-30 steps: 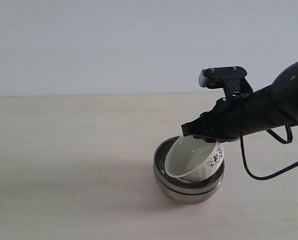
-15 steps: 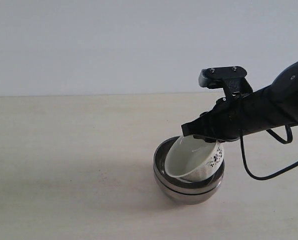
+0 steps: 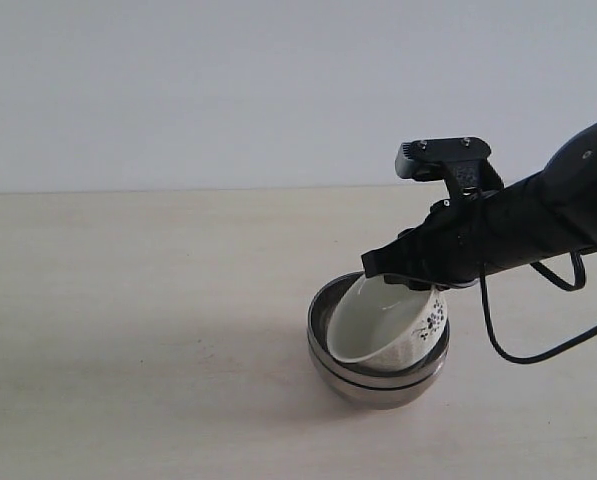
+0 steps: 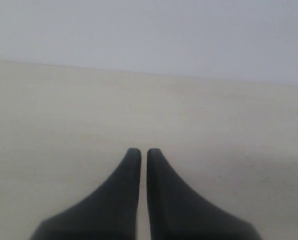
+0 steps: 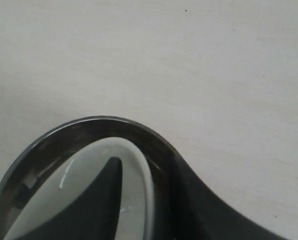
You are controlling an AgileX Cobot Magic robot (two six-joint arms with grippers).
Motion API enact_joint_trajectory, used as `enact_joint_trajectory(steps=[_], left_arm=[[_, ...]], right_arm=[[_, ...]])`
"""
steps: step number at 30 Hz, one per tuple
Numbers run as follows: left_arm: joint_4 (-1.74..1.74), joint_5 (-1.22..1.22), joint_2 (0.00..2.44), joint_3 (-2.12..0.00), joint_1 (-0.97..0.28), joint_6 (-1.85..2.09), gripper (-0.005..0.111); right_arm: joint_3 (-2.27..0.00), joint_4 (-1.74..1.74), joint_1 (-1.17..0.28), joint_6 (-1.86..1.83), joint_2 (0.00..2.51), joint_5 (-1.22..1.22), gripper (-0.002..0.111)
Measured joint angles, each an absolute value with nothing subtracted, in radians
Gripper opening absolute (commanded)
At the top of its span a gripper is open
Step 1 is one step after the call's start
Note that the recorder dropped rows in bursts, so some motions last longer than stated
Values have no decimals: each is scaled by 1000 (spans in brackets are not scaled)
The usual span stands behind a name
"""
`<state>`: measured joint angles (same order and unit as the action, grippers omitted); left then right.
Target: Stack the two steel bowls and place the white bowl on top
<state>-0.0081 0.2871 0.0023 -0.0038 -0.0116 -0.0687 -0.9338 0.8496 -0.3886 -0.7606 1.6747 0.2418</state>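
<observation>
The two steel bowls sat nested right of centre in the lower frame on the desk, so that stacking looked done. The white bowl tilted inside the upper one, its rim pinched by the right tool. Levelling and letting go were left. The left tool was clenched on nothing.

steel bowls: nested, upright | white bowl: cream, floral, tilted inside them
</observation>
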Motion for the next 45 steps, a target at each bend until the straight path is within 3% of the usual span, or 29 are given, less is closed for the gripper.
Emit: enact_joint_trajectory(steps=[16, 17, 19, 20, 21, 45], left_arm=[[-8, 287, 2, -4, -12, -69, 4], [-8, 287, 2, -4, -12, -69, 4], [-8, 287, 2, -4, -12, -69, 4], [-8, 287, 2, -4, -12, -69, 4], [-8, 287, 2, -4, -12, -69, 4], [-8, 287, 2, -4, -12, -69, 4]], right_arm=[[-934, 850, -389, -764, 1675, 249, 2], [-934, 850, -389, -766, 1675, 249, 6], [-934, 850, -389, -766, 1675, 249, 28], [-934, 850, -389, -766, 1675, 249, 45], [-934, 850, -389, -766, 1675, 249, 50], [-1106, 830, -389, -774, 1669, 418, 46]])
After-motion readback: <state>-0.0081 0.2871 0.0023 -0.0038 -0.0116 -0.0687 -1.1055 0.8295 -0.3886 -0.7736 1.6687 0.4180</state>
